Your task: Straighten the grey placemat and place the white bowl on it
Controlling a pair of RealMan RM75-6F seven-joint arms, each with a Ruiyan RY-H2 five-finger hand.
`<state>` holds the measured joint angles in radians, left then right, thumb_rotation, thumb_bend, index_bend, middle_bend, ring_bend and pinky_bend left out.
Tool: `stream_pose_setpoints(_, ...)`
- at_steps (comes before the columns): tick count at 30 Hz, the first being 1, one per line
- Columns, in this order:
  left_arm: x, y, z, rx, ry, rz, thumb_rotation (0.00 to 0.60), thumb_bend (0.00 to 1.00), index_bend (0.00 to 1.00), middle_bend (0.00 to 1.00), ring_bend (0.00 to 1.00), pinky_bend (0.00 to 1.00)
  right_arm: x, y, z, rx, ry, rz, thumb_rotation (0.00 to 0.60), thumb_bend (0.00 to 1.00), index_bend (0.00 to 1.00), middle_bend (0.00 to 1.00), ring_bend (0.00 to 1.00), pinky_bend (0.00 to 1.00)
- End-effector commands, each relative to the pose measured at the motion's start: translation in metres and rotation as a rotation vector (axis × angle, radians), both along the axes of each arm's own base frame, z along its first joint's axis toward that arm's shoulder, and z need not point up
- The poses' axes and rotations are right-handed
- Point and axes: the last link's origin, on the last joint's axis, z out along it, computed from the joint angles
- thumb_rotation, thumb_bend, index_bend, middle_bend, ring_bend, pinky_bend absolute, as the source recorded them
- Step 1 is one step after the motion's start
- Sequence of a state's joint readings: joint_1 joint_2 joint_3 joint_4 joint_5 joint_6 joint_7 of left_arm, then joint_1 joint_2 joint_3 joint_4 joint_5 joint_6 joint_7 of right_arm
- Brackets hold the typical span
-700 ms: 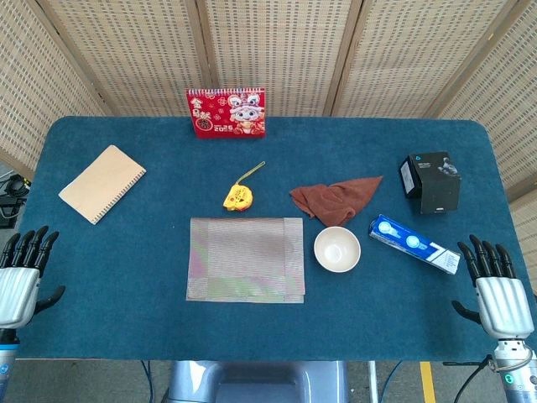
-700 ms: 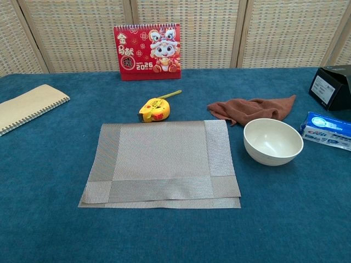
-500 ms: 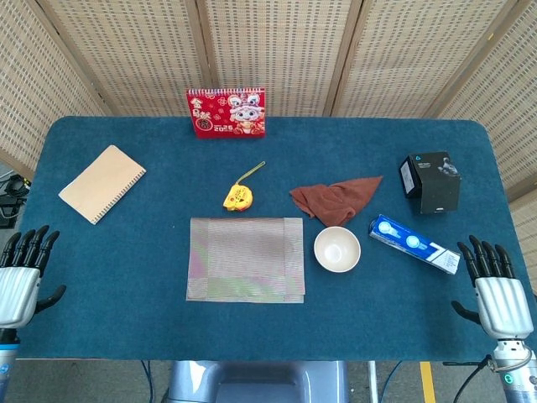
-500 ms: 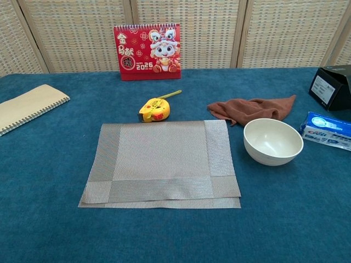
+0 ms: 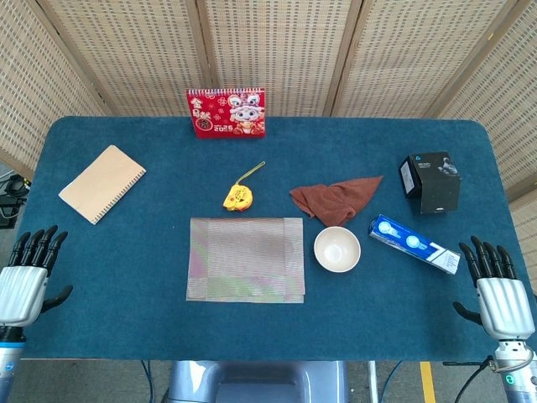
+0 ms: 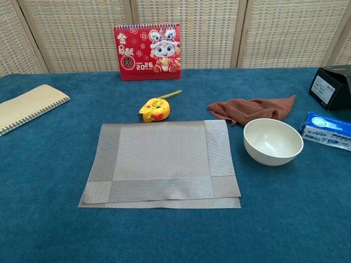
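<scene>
Woven cane screens stand behind a tabletop covered in dark blue cloth. Near the middle lies the grey placemat, its front edge folded so that a second layer shows beneath it in the chest view. Just beside its right edge sits the white bowl, upright and empty, on the blue cloth and not on the placemat.

Behind the bowl lies a crumpled brown cloth, close to the rim but whether they touch cannot be told. A yellow tape measure rests just beyond the far edge of the placemat, with its tape end pointing away. At the far edge of the tabletop a red desk calendar stands upright. A tan spiral notebook lies toward the far left. On the right side are a black box and, nearer the front, a blue and white toothpaste box lying at an angle.

The left hand hovers at the front left corner, fingers spread and holding nothing. The right hand sits at the front right corner, likewise with fingers apart and empty. Both are well apart from the placemat and bowl.
</scene>
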<state>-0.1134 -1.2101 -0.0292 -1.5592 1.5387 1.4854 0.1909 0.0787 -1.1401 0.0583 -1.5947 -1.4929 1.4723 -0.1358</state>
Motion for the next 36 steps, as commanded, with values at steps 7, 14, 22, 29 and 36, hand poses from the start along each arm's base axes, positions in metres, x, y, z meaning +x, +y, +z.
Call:
stream_pose_setpoints(7,0.005,0.000,-0.020,-0.068,-0.008,-0.032,0.600,0.19,0.04,0.00,0.00,0.00,0.001,0.002,-0.004,0.017,0.000,0.003,0.600,0.09,0.05,0.00,0.00,0.00)
stream_pose_setpoints(14,0.015,0.006,-0.049,-0.163,0.012,-0.061,0.600,0.24,0.19,0.00,0.00,0.00,0.001,0.002,-0.006,0.028,-0.003,0.001,0.600,0.09,0.05,0.00,0.00,0.00)
stream_pose_setpoints(22,0.034,0.021,-0.094,-0.270,0.058,-0.126,0.600,0.31,0.31,0.00,0.00,0.00,0.001,0.002,-0.004,0.025,-0.018,-0.001,0.600,0.09,0.05,0.00,0.00,0.00)
stream_pose_setpoints(29,0.048,0.029,-0.128,-0.355,0.070,-0.138,0.600,0.39,0.30,0.00,0.00,0.00,-0.001,0.001,0.001,0.015,-0.042,-0.009,0.600,0.09,0.05,0.00,0.00,0.00)
stream_pose_setpoints(36,0.060,0.033,-0.150,-0.376,0.075,-0.163,0.600,0.39,0.44,0.00,0.00,0.00,-0.001,-0.001,0.004,0.010,-0.060,-0.011,0.600,0.09,0.05,0.00,0.00,0.00)
